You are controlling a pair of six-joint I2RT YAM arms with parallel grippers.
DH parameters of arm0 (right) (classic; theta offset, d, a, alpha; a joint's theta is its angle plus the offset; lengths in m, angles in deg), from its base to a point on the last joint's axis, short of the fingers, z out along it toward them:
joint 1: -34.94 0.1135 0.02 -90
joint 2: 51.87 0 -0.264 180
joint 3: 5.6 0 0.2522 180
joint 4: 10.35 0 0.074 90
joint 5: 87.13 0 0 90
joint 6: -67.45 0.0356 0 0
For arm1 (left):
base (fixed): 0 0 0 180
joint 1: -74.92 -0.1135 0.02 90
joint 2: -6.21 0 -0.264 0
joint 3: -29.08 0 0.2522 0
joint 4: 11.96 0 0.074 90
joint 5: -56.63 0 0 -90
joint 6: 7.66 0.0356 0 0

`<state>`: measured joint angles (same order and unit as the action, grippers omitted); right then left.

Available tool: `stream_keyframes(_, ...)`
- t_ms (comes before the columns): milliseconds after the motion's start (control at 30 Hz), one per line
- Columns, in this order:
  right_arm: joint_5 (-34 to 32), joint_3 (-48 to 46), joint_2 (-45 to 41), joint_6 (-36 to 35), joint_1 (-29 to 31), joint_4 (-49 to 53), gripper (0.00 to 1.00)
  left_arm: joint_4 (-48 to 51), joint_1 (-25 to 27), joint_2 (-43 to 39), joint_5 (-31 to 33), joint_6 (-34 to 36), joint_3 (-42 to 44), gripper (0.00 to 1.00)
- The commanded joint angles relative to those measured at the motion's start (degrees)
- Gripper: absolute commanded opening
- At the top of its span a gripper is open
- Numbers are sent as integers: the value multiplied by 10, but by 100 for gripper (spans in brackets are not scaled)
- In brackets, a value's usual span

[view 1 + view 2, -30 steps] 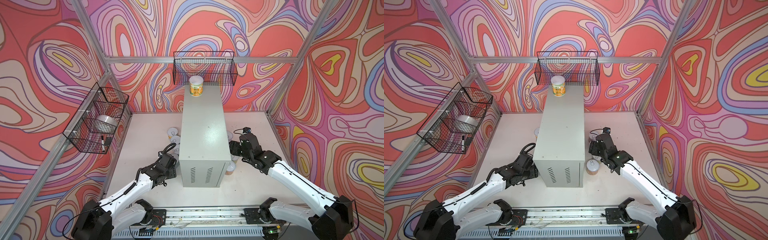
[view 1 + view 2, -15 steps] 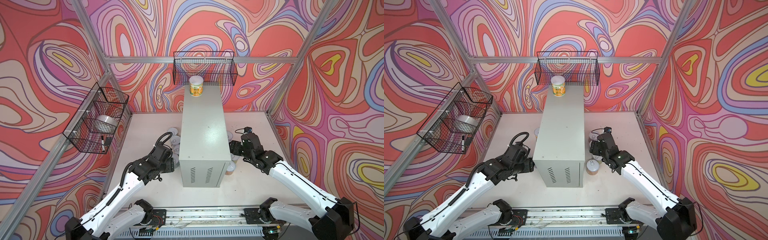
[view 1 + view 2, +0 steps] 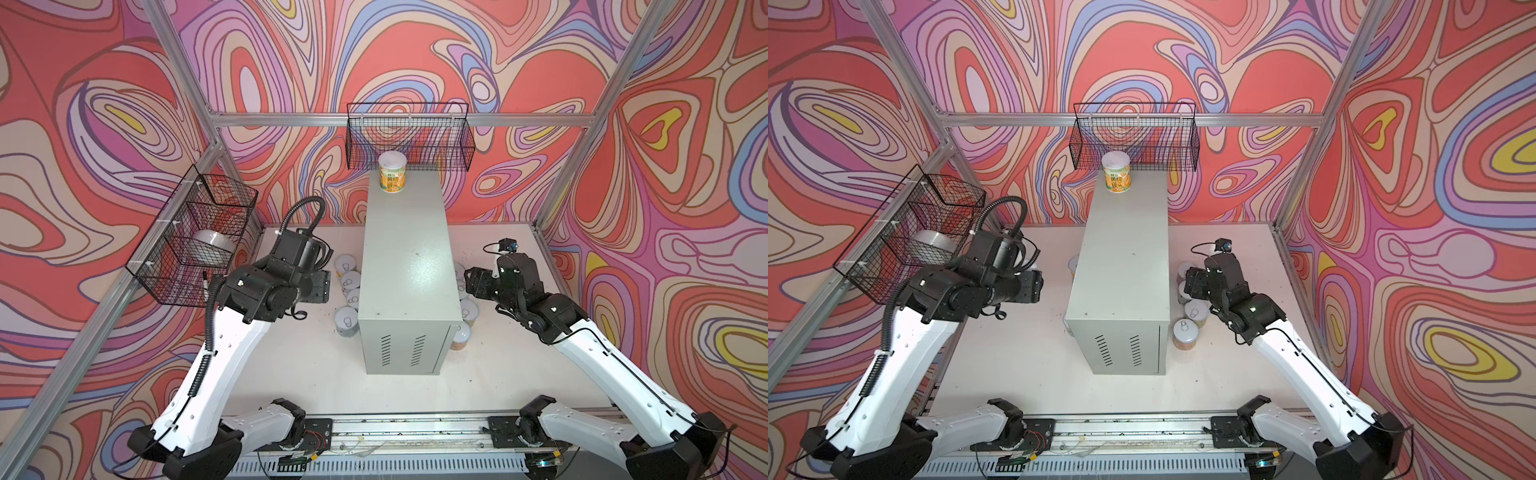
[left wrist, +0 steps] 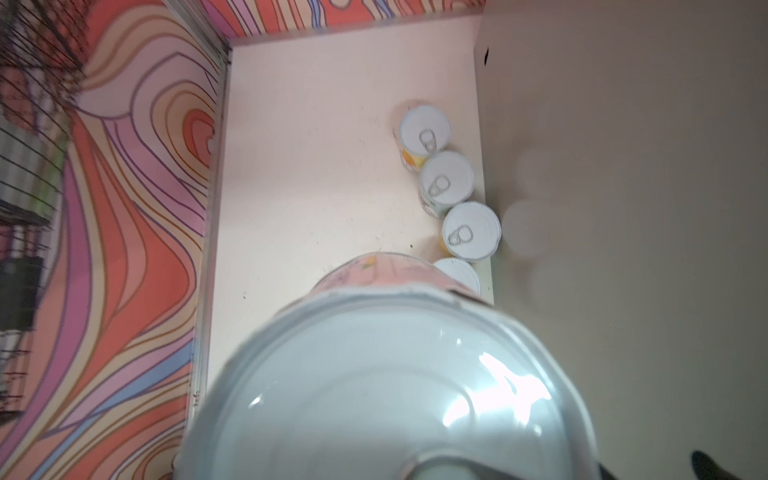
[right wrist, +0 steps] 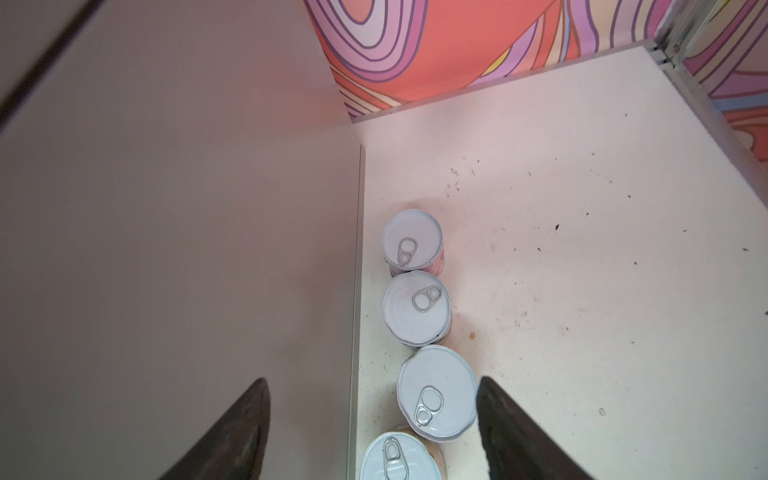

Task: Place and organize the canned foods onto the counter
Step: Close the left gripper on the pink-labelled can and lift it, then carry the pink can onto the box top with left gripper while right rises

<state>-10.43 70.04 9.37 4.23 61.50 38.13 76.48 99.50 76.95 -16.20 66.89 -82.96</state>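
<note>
Bright, even light falls from above in both top views, which are sharp throughout. A pale sheen sits mid-top on the counter (image 3: 405, 232), and only faint, soft shadows lie at its foot. In the left wrist view the pink-labelled can (image 4: 386, 386) fills the lower frame out of focus, with white glints on its lid, and the wire basket (image 4: 29, 104) smears with motion blur. In the right wrist view the claw fingers (image 5: 232, 432) are dark and soft, while the standing cans (image 5: 415, 307) are crisp.
</note>
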Motion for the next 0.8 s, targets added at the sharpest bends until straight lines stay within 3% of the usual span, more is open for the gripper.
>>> stream_keyframes(0, -21, 33, -14, -27, -4, 28, 80, 47, -6, 35, 14, 71, -99, 0)
stream_keyframes(233, -22, 82, -17, -41, -5, 40, 80, 83, -5, 128, -107, 96, -283, 0)
stream_keyframes(367, -13, 115, -13, -49, -5, 46, 80, 83, 9, 169, -165, 87, -340, 0)
stream_keyframes(767, 3, 166, 2, -80, -5, 26, 79, 98, 134, 283, -143, 67, -480, 0)
